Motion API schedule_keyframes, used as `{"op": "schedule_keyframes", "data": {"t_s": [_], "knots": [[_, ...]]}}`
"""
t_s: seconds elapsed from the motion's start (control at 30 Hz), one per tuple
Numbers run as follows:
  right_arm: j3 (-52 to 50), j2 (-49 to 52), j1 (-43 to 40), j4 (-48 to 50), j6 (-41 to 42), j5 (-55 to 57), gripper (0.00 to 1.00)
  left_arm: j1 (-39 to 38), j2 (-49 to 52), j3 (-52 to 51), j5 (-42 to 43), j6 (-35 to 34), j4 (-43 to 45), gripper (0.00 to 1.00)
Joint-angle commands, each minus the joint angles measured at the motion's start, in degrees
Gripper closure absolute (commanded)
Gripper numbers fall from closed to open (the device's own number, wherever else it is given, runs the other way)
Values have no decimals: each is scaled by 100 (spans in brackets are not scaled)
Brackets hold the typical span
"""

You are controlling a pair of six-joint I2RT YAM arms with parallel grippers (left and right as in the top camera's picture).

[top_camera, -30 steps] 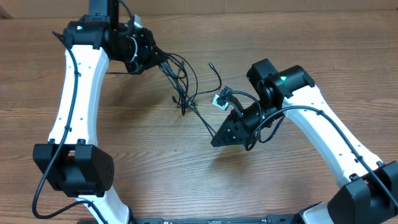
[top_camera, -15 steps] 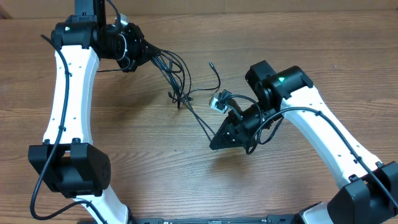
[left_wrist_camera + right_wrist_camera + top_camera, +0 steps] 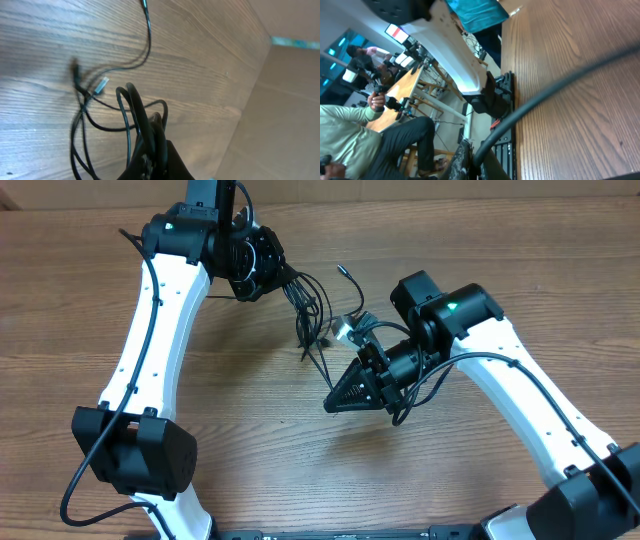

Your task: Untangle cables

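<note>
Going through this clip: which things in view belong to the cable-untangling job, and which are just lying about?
Part of the job:
- cables, bunched between the arms
- left gripper, fingers shut on the cables
- right gripper, fingers shut on a strand

Just there:
- table
- arms' thicker wiring
- cardboard wall

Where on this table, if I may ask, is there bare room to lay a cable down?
Bare table between the left arm and the right gripper, and left of that arm. Crowded: the cables, from left gripper to right.
</note>
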Motion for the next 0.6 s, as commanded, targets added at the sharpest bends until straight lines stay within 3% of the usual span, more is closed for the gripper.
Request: {"op": "schedule_keyframes", "data": {"t_s": [0.0,0.23,0.57], "knots": [[428,-404,2,-297,-640,-254,96,122,22,76,-306,-46,122,96],[522,-1032,2,-330,-1080,-212,96,164,22,76,-494,-50,190,96],[522,-1296,2,555,-614,-229,96,-262,22,74,-433,0,-212,96]]}}
